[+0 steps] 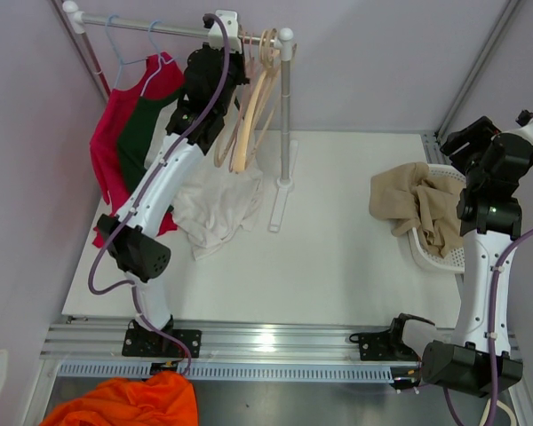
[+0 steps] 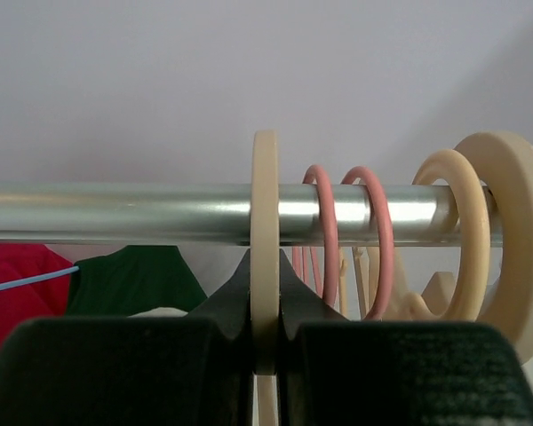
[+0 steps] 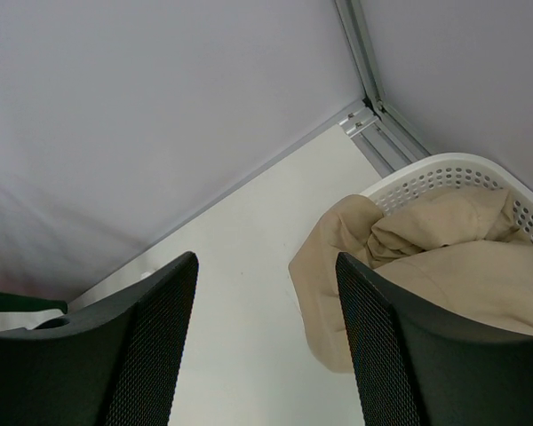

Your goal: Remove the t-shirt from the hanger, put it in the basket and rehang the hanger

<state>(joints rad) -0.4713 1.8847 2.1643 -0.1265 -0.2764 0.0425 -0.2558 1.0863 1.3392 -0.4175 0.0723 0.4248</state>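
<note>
My left gripper [image 1: 211, 89] is up at the metal rail [image 1: 173, 29] of the clothes rack. In the left wrist view it [image 2: 266, 297] is shut on the cream hook of a hanger [image 2: 266, 204] that loops over the rail [image 2: 115, 213]. A white t-shirt [image 1: 218, 209] hangs on that hanger; its upper part is hidden behind my arm. My right gripper [image 3: 266, 302] is open and empty, held above the table beside the beige cloth [image 3: 400, 266]; it also shows in the top view [image 1: 469, 142].
A red shirt [image 1: 107, 146] and a dark green shirt [image 1: 142, 124] hang at the rail's left end. Bare cream and pink hangers [image 1: 256, 98] hang at its right end, by the rack's post [image 1: 286, 115]. A white basket [image 1: 444, 253] holds beige cloth. Orange cloth [image 1: 129, 404] lies at the near edge.
</note>
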